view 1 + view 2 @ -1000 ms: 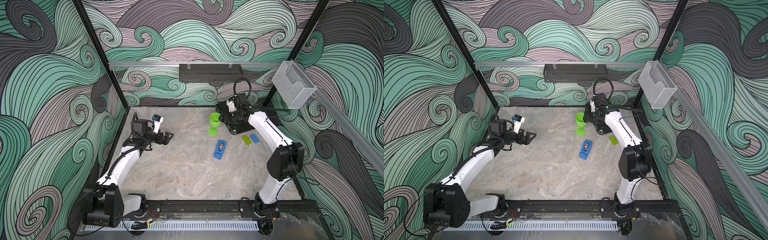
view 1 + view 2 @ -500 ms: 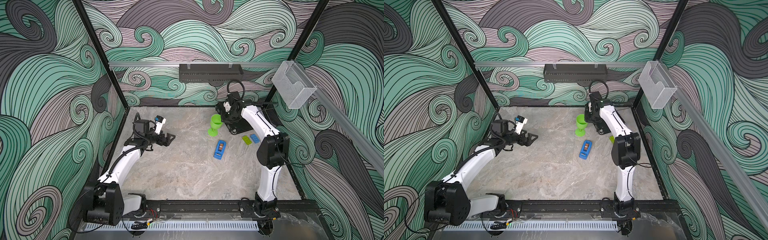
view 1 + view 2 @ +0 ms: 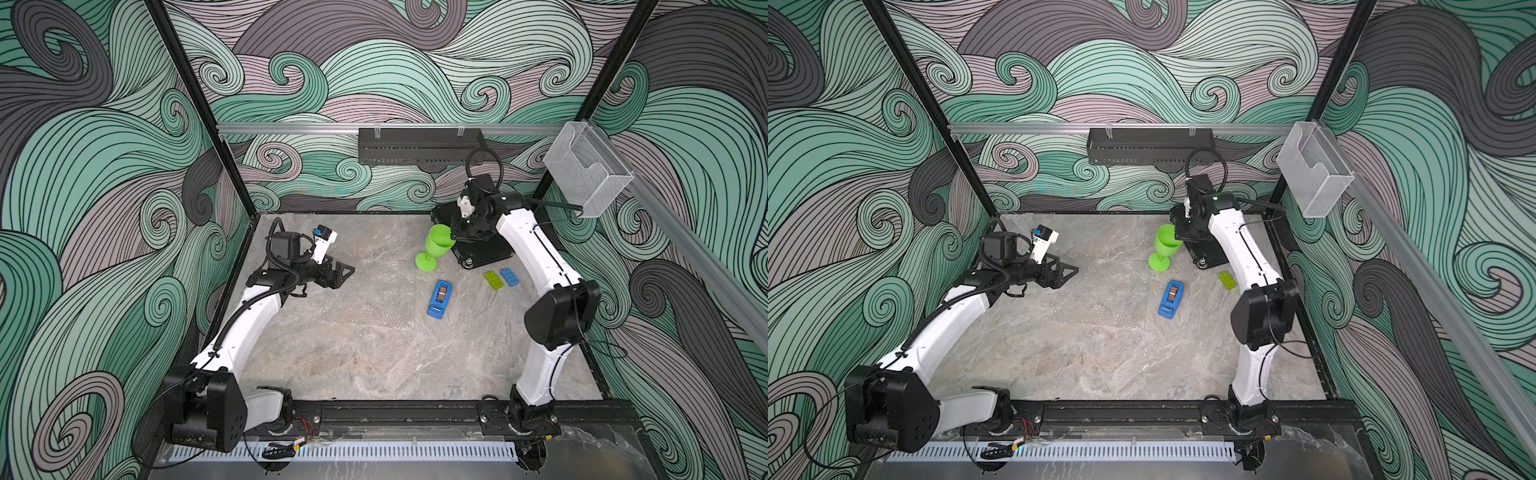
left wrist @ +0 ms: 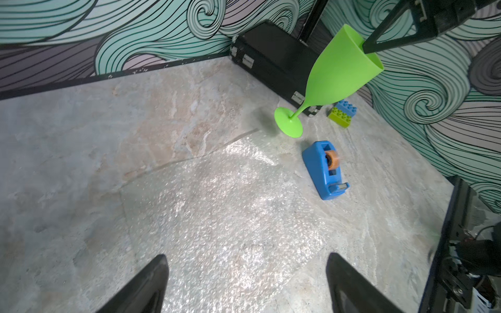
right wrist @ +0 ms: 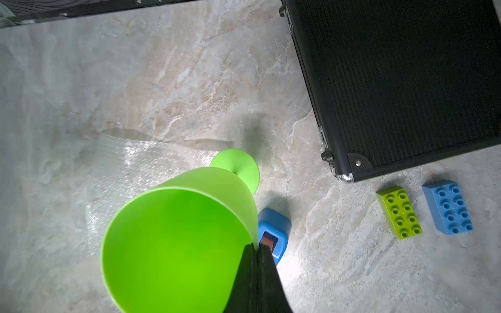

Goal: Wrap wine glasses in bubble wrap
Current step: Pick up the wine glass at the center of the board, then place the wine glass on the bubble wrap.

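Right gripper (image 5: 256,248) pinches the rim of one tilted green goblet (image 5: 173,244); left gripper (image 4: 246,256) gapes wide near one bubble wrap sheet (image 4: 217,216) — one tape dispenser (image 4: 322,173), two bricks (image 5: 400,212) beyond

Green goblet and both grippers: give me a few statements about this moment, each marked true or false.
1. The right gripper is shut on the rim of the goblet. True.
2. The goblet stands upright. False: it leans over at a clear tilt.
3. The left gripper grips the bubble wrap. False: its jaws are open and empty.
4. A blue tape dispenser lies beside the bubble wrap. True.
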`<state>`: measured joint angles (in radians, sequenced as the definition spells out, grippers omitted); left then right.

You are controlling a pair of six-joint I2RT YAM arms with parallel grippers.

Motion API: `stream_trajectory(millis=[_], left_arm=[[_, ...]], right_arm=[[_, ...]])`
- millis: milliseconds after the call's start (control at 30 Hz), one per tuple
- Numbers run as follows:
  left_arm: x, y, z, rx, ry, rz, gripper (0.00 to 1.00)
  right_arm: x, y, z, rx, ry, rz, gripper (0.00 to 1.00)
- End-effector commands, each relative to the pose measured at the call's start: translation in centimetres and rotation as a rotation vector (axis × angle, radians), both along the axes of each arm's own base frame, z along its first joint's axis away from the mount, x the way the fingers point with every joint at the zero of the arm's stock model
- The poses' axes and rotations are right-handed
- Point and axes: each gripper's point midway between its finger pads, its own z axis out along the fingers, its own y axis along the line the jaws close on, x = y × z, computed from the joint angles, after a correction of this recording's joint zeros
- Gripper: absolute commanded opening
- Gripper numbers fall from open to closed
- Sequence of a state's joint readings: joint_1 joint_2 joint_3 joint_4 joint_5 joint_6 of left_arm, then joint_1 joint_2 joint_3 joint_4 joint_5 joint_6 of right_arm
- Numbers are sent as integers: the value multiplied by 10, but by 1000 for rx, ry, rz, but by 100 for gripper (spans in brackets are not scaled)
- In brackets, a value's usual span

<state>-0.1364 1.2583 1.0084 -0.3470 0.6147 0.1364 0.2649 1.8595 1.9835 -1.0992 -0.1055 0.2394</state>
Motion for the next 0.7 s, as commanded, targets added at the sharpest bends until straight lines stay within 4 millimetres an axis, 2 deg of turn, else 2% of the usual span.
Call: stream_trajectory(millis=[0,100,267,367,567,667], left_arm=[[-19,-21,31,-55,-32,-124,86],[-24,-34,29,-51,-24,-183,84],[-35,-55,18,5,-8,-274,78],[-40,-65,7,44,-1,-307,76],[-60,-86,-32,122,33,-405,71],[-69,-92,-44,143,37,-443,63]], right_arm=[[-40,16,24,94,31,88,0],[-65,42,28,210,90,174,0],[-99,81,23,331,197,294,0],[-108,90,14,346,230,310,0],[-124,112,0,418,291,352,0],[-130,119,-3,428,308,366,0]])
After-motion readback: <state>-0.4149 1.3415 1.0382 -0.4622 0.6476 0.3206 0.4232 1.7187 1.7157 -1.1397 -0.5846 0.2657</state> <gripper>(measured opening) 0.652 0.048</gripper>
